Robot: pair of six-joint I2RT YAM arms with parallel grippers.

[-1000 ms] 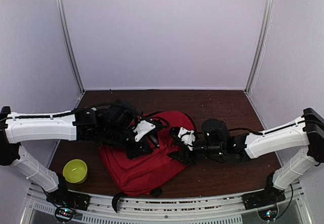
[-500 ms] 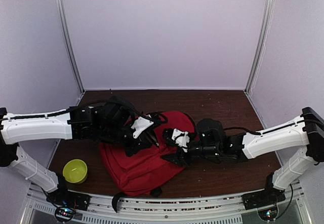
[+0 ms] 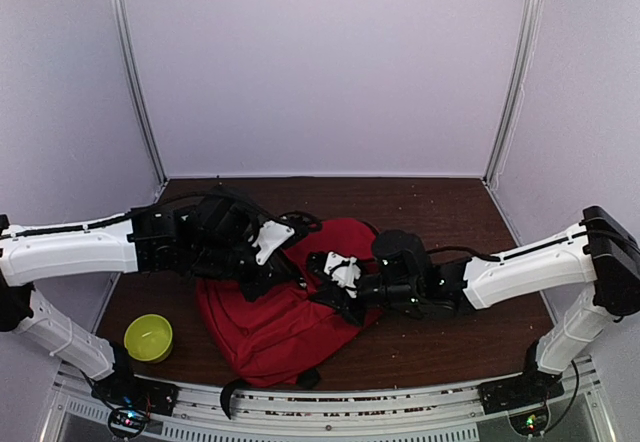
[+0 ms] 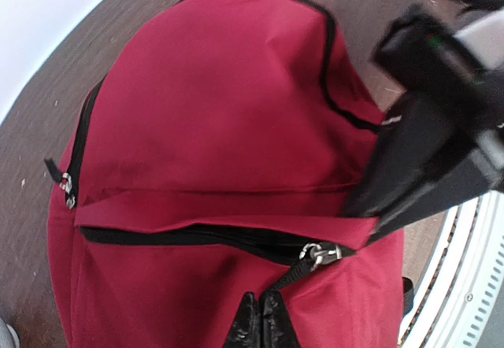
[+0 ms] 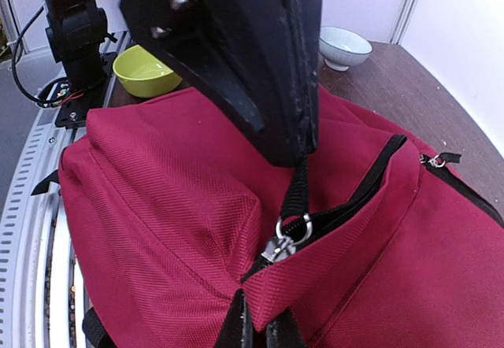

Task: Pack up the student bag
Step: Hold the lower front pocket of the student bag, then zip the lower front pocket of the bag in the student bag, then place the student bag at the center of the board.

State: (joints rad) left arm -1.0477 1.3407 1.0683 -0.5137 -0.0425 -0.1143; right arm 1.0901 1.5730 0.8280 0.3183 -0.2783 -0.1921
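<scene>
Lying on dark table, white walls: student bag; left end effector pinches zip pull, right end effector fabric.

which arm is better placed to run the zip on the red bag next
Left. The left gripper is shut on the black pull strap of the zip slider, while the right gripper only pinches fabric of the student bag beside it, bracing.

No readable text, labels, brand marks or numbers anywhere, in any of the three views.
</scene>
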